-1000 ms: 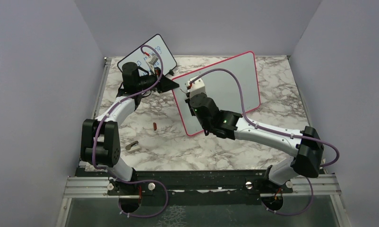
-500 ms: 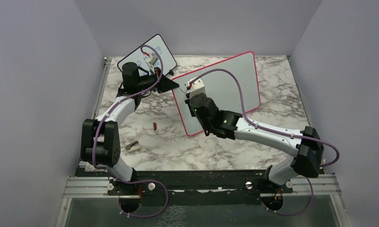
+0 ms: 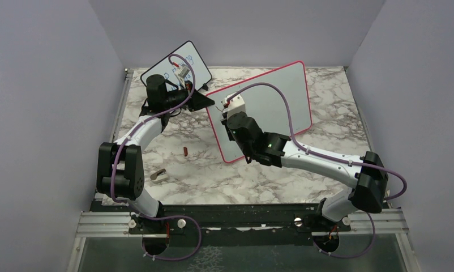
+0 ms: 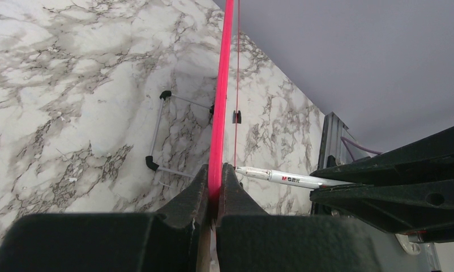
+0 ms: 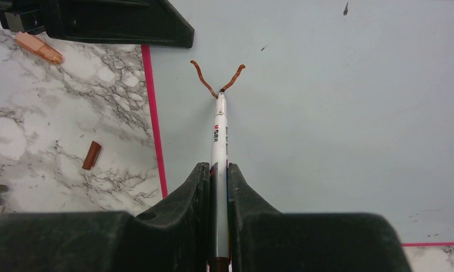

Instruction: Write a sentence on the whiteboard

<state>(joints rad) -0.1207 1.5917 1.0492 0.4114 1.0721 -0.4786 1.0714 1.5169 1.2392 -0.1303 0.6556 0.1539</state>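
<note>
We had the whiteboard [image 3: 273, 93] propped upright just beyond the middle of the bench [image 3: 225, 187], toward one o'clock in the overhead view. Our left claw [image 4: 215, 177] was clamped on its pink frame edge to brace it. Our right claw [image 5: 217, 170] was closed tight around the marker [image 5: 219, 139], whose nib rested on the white face. Of the sentence [image 5: 202, 76] only two brownish-red strokes showed, meeting at the nib, apparently the arms of an opening "Y", close to the frame at nine o'clock in the right wrist view. To finish this letter well, we judged we should pull the stem straight toward six o'clock with light, even pressure. The left claw should absorb the push so the board would not rock. We also meant to write small, saving room toward three o'clock.
</note>
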